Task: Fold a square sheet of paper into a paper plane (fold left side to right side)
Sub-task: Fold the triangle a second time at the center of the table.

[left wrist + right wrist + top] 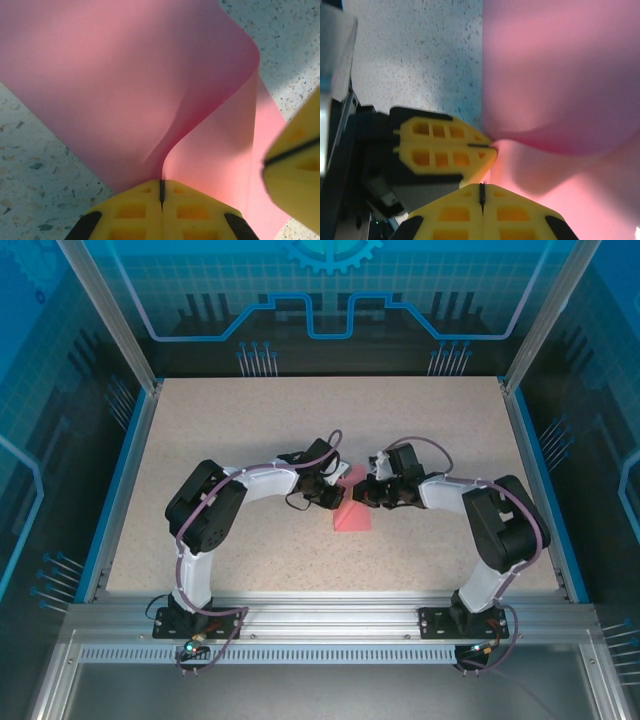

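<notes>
In the top view, the left arm [205, 510] reached in from the lower left of the speckled table [250, 440]. The left gripper [336, 496] sat just left of frame centre, at the left edge of the square sheet of paper [352, 516]. The pink sheet lay at mid-frame between the two grippers, partly lifted. The right gripper [364, 496] reached over it from the right, on the arm [500, 525] that came from the lower right.

In the left wrist view, the table [40, 165] showed at the left. At bottom centre the left gripper [161, 192] had its yellow jaws pressed together on the sheet's [125, 75] near edge. The paper rose from that pinch and curled over toward the upper right. At the right edge, the right gripper [270, 161] was closed, its tips above the sheet's side.

In the right wrist view, the left gripper [490, 146] at centre left was clamped on a paper [560, 75] corner. The right gripper [481, 187] at bottom centre was fully closed at the sheet's edge. It pinched no paper.
</notes>
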`<state>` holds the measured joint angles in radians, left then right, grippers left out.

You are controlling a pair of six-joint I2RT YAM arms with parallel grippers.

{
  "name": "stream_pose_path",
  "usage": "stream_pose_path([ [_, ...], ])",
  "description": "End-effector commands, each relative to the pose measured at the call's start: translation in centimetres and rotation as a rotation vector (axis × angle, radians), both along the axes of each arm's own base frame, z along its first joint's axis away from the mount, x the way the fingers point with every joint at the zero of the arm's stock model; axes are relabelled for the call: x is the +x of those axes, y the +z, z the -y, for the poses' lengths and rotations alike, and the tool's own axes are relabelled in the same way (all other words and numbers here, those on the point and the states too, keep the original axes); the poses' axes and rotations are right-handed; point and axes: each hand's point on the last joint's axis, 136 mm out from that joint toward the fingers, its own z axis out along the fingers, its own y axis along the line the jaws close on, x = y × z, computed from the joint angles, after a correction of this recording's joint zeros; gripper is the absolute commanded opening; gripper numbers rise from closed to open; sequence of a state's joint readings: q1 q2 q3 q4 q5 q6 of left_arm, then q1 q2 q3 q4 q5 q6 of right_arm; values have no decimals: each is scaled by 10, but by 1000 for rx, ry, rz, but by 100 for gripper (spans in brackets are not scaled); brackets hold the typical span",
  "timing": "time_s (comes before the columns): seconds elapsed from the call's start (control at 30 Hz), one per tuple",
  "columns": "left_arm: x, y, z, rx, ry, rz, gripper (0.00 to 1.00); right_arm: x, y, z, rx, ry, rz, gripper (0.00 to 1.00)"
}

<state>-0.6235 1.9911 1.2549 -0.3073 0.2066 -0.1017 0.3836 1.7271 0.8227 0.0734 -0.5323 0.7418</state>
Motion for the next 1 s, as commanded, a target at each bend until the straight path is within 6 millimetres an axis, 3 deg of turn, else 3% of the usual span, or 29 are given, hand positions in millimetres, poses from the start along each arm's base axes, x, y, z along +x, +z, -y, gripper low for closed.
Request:
stream_pose_path([
  [0.0, -7, -13, -1, 3, -22, -35, 3, 8, 4, -15, 34, 30, 9, 0],
  [0.4, -6, -13, 0, 5, -25, -31, 4, -7, -34, -8, -65, 42, -78, 0],
  [0.97, -4, -8, 1, 5, -23, -22, 7, -16, -54, 11, -190, 37, -106, 0],
])
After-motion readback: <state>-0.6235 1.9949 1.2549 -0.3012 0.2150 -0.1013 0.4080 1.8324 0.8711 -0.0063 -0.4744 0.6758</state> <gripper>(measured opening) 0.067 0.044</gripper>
